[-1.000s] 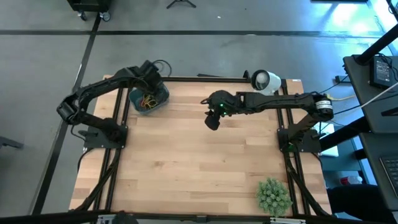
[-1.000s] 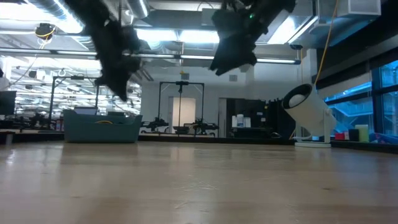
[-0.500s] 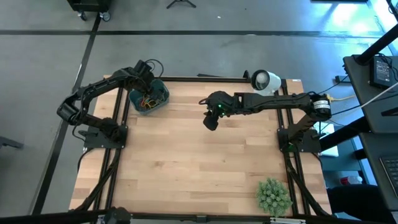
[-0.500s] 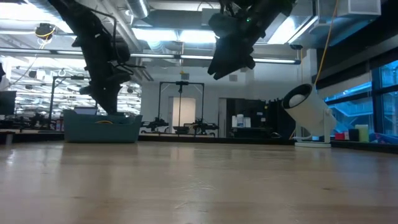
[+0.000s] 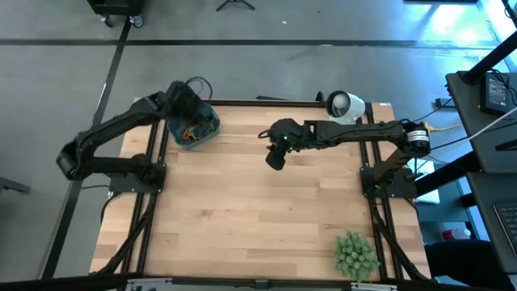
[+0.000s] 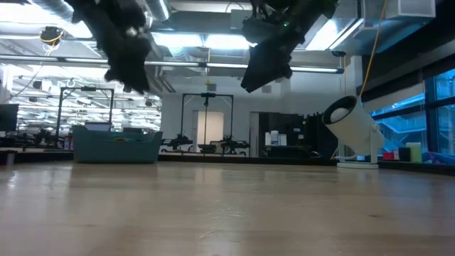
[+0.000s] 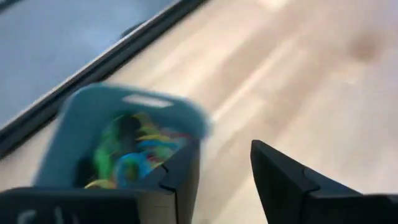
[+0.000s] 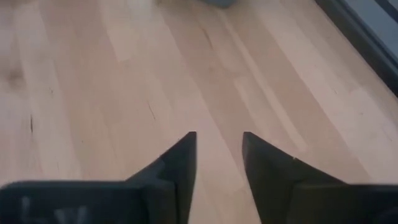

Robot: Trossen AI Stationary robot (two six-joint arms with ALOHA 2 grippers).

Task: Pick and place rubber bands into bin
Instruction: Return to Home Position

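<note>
The teal bin [image 5: 206,133] stands at the table's far left corner, resting on its base, with a heap of coloured rubber bands [image 5: 192,129] inside it. In the left wrist view the bin [image 7: 74,118] and the rubber bands [image 7: 134,149] lie just beyond the fingers. My left gripper [image 7: 224,168] is open and holds nothing. It hangs above the bin's far left side [image 5: 189,107], well clear of the rim [image 6: 131,78]. Over bare wood near the far middle of the table, my right gripper [image 8: 217,146] hovers open [image 5: 275,158] with nothing between its fingers.
A white cup-like object [image 5: 343,103] lies at the far right edge of the table [image 6: 352,128]. A spiky green plant ball [image 5: 355,255] sits at the near right corner. Bare wooden table top [image 5: 258,210] stretches between them.
My left gripper first dipped toward the bin, then rose again above it. The bin and the rubber bands in it have stayed in place.
</note>
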